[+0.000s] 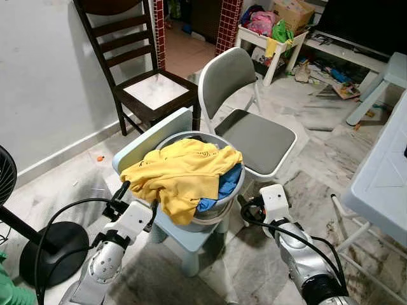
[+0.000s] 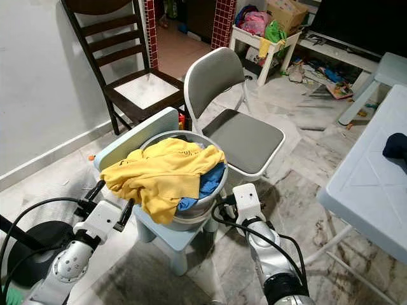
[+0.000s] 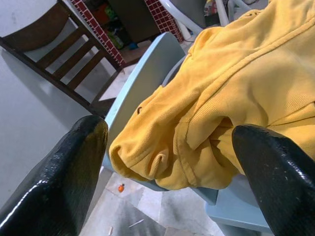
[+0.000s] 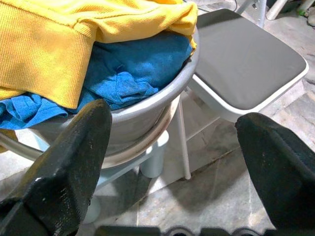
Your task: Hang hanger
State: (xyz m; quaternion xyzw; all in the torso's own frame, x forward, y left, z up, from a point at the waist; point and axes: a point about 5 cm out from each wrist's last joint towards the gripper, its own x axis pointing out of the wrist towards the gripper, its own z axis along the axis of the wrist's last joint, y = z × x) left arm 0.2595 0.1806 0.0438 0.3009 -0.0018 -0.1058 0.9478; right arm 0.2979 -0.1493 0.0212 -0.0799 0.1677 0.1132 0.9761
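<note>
grey basin (image 1: 219,206) holds yellow shirt (image 1: 181,175) over blue cloth (image 4: 133,69), perhaps a towel; left gripper (image 3: 172,162) and right gripper (image 4: 172,147) both gape, empty.

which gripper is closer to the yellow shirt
Left. The left gripper sits open right beside the yellow shirt draped over the basin's edge; the right gripper is open near the basin's other side.

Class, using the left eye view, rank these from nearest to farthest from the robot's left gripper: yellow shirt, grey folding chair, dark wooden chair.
From the left gripper:
1. Yellow shirt, draped over the basin beside it.
2. Grey folding chair, behind the basin, rightward.
3. Dark wooden chair, against the far wall.
</note>
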